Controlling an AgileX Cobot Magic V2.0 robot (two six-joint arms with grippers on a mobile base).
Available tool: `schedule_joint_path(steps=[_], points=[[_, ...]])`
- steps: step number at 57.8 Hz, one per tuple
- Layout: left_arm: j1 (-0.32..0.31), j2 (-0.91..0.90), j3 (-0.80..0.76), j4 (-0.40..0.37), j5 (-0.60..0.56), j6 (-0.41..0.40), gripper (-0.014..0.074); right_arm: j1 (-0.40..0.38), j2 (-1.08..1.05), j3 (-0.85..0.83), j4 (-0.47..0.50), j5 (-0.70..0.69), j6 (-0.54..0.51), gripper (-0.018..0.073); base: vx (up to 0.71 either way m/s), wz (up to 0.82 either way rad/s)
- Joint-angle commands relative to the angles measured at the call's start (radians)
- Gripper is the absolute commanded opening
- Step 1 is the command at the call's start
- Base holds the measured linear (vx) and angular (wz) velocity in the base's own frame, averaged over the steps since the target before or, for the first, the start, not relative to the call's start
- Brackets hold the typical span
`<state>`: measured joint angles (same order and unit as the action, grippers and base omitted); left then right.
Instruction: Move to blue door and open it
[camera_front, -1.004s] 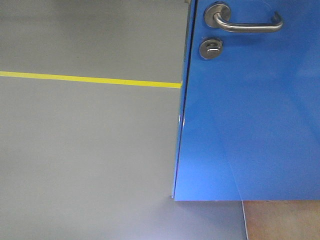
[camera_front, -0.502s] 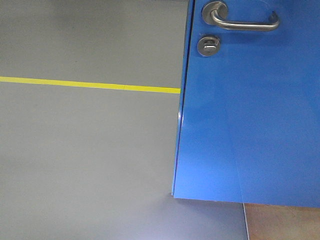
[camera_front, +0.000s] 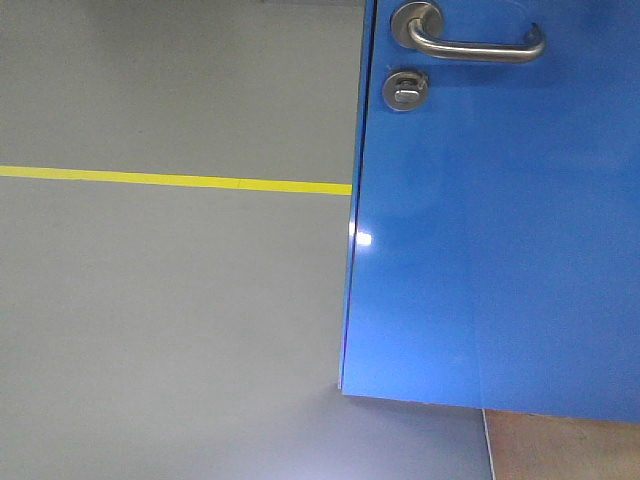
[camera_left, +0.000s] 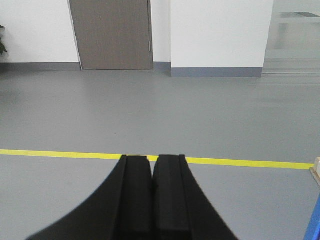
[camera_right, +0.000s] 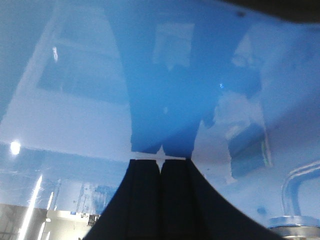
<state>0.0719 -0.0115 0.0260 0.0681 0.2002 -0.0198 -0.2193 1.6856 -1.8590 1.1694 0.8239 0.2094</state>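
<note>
Blue door (camera_front: 500, 220) standing ajar at right, lever handle (camera_front: 470, 40) showing. Left pincer (camera_left: 151, 170) staying... pointing over grey floor (camera_front: 170, 300), jaws closed, empty. Right pincer (camera_right: 160, 172) facing door, closed, empty.

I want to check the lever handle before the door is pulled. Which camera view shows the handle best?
The front-facing view: the whole lever handle shows on the blue door, above the thumb-turn lock. The right wrist view catches only part of it at the lower right edge, beyond the shut right gripper. The left wrist view shows none.

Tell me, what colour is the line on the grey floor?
Yellow. The thin tape line on the grey floor shows best in the left wrist view.
</note>
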Motion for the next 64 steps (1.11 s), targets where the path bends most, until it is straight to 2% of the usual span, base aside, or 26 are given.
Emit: schedule_joint_path(steps=[1, 40, 44, 47, 50, 59, 64], points=[[-0.002, -0.014, -0.024, -0.003, -0.083, -0.007, 0.0073, -0.003, -0.035, -0.031, 0.035, -0.082, -0.012, 0.0008, 0.06, -0.04], [-0.002, -0.014, -0.024, -0.003, -0.083, -0.007, 0.0073, -0.003, -0.026, -0.030, 0.021, -0.082, -0.013, 0.0008, 0.02, -0.02], [-0.002, -0.014, -0.024, -0.003, -0.083, -0.007, 0.0073, -0.003, -0.029, -0.027, -0.063, -0.091, -0.013, 0.0008, 0.00, 0.00], [-0.002, -0.014, -0.024, -0.003, -0.083, -0.007, 0.0073, -0.002, -0.038, -0.027, -0.165, -0.085, -0.013, 0.0008, 0.00, 0.00], [-0.002, -0.014, -0.024, -0.003, -0.083, -0.007, 0.0073, -0.002, -0.057, -0.027, -0.333, -0.056, -0.013, 0.0008, 0.00, 0.00], [-0.002, -0.014, -0.024, -0.003, -0.083, -0.007, 0.0073, -0.002, -0.129, -0.027, -0.651, 0.018, -0.013, 0.0008, 0.00, 0.00], [-0.002, -0.014, -0.024, -0.003, -0.083, -0.007, 0.0073, -0.002, -0.173, -0.027, -0.788, 0.051, -0.013, 0.0010, 0.00, 0.00]])
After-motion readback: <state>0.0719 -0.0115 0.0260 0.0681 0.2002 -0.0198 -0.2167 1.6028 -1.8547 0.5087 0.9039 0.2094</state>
